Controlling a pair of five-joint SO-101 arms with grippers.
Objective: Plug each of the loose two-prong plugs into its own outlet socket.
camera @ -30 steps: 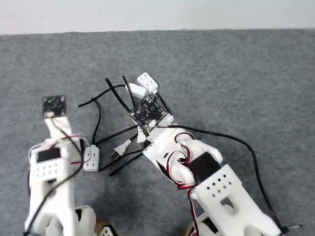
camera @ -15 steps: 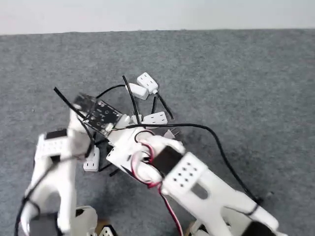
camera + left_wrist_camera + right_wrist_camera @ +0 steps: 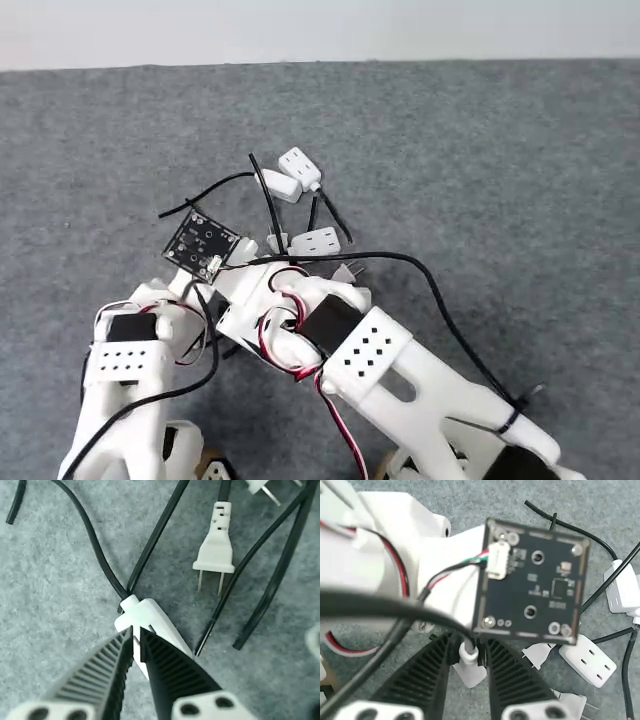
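Low in the left wrist view, the left gripper (image 3: 136, 632), jaws all but closed, pins a white socket (image 3: 156, 619), likely steadying it for the plug (image 3: 470, 672) clamped in the right gripper (image 3: 470, 646), bottom centre of its own view.

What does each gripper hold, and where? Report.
Right gripper: white plug, pinched near its cord end. Left gripper: over a white socket; hold cannot be told.
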